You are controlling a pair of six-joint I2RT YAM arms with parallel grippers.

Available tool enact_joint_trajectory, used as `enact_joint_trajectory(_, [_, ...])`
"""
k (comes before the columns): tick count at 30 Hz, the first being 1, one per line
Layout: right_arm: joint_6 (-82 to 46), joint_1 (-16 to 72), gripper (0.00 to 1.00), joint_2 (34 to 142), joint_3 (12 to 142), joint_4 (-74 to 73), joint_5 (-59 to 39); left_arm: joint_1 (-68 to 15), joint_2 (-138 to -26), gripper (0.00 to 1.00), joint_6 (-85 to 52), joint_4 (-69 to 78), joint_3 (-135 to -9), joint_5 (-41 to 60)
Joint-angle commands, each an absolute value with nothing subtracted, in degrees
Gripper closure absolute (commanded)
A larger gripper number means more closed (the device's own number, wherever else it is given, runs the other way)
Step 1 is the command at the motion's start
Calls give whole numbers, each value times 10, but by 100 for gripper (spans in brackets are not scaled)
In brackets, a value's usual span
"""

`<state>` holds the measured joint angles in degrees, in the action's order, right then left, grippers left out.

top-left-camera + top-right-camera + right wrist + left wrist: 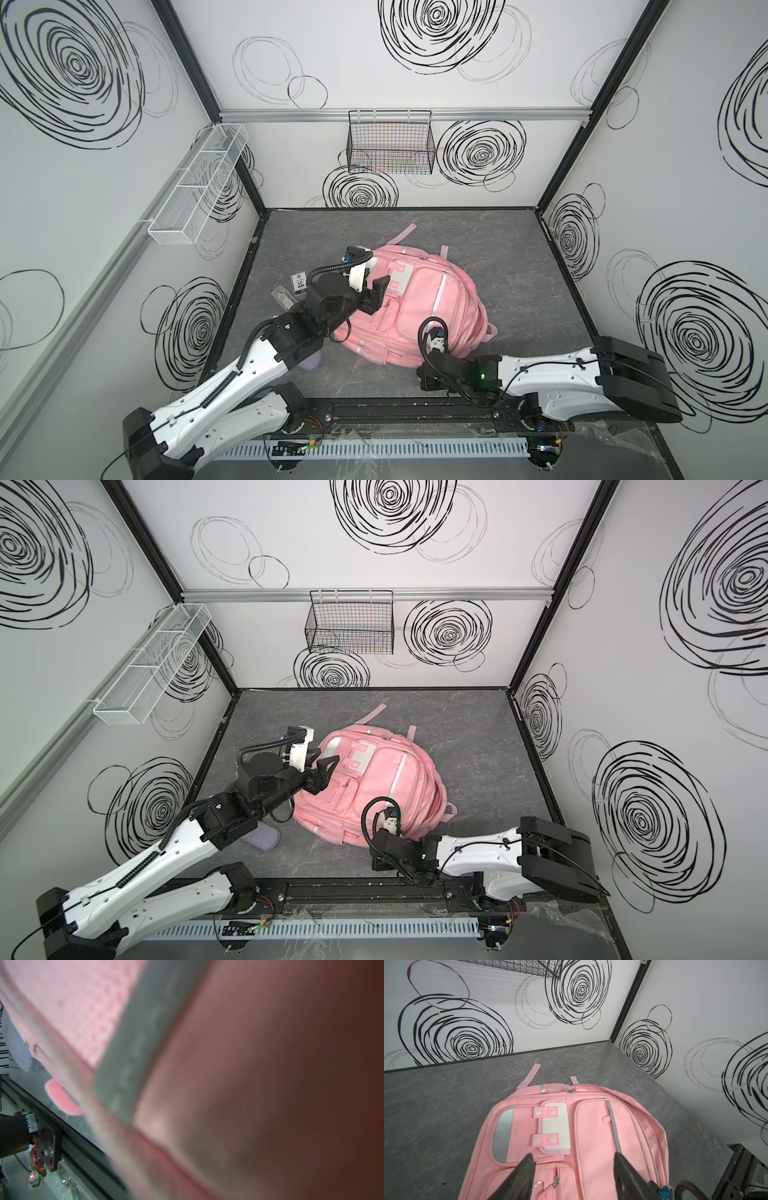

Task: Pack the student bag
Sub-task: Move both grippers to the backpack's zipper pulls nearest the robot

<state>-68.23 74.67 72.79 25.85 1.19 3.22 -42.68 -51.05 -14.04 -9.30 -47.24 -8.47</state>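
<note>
The student bag (pixel 428 307) (pixel 386 783) is a pink backpack lying front-up in the middle of the grey table. Its white flap with snaps (pixel 556 1126) and a front zip pull (pixel 556 1183) show in the left wrist view. My left gripper (pixel 376 295) (pixel 324 777) (pixel 573 1155) hovers open over the front pockets, holding nothing. My right wrist (pixel 440 361) is pressed against the bag's near edge. Its fingers are hidden in every view, and blurred pink fabric with a grey strip (pixel 145 1032) fills the right wrist view. What the fingers pinch cannot be seen.
A small card pack (pixel 300 283) and a clear packet (pixel 282 297) lie left of the bag, behind my left arm. A lavender soft thing (pixel 309 361) (pixel 264 837) lies under that arm. A black wire basket (pixel 390 143) hangs on the back wall and a white mesh tray (pixel 199 183) on the left wall.
</note>
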Motion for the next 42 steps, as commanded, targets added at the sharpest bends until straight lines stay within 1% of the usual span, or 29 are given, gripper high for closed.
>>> enact_joint_trajectory(1, [-657,730,100,687,281,52,12,-427,-504,36,-26,-94,-480,-46])
enact_joint_trajectory(5, [-622,708,100,625,281,74,-10,-460,-508,37,174,-155,-489,33])
enact_joint_trajectory(6, [-607,704,100,611,281,74,-15,-472,-510,35,214,-169,-485,52])
enact_joint_trajectory(8, [-572,697,100,580,283,74,-20,-506,-512,30,290,-186,-463,93])
enact_joint_trajectory(11, [-536,676,100,545,289,80,-42,-578,-525,28,380,-183,-418,120])
enact_joint_trajectory(13, [-516,656,100,534,300,92,-64,-622,-536,27,390,-155,-395,110])
enact_joint_trajectory(14, [-504,647,100,532,306,98,-77,-630,-542,25,387,-134,-382,117])
enact_joint_trajectory(16, [-485,637,100,531,316,104,-100,-633,-556,24,363,-86,-360,127])
enact_joint_trajectory(20, [-460,633,100,536,334,105,-136,-631,-605,28,352,-46,-350,105])
enact_joint_trajectory(24, [-457,632,100,532,334,83,-176,-630,-655,35,344,-34,-365,57])
enact_joint_trajectory(26, [-457,633,100,526,334,74,-185,-631,-678,39,340,-42,-375,48])
enact_joint_trajectory(27, [-457,633,100,522,333,68,-191,-630,-687,43,335,-45,-380,43])
enact_joint_trajectory(29, [-456,630,100,517,338,67,-195,-630,-696,59,329,-47,-386,36])
enact_joint_trajectory(30, [-456,628,100,516,341,68,-198,-629,-697,72,327,-48,-387,36])
enact_joint_trajectory(31, [-455,627,100,514,343,69,-200,-627,-693,79,325,-46,-385,34])
enact_joint_trajectory(34, [-455,622,100,509,348,76,-203,-618,-670,84,316,-34,-373,30])
enact_joint_trajectory(37, [-454,608,100,504,349,79,-213,-612,-644,91,316,-27,-359,23])
enact_joint_trajectory(38, [-452,603,100,503,349,81,-219,-611,-638,94,317,-28,-357,20])
enact_joint_trajectory(39, [-449,598,100,504,351,83,-225,-609,-633,100,320,-28,-354,17])
enact_joint_trajectory(42, [-435,585,100,511,363,111,-228,-607,-622,100,326,-32,-349,-1])
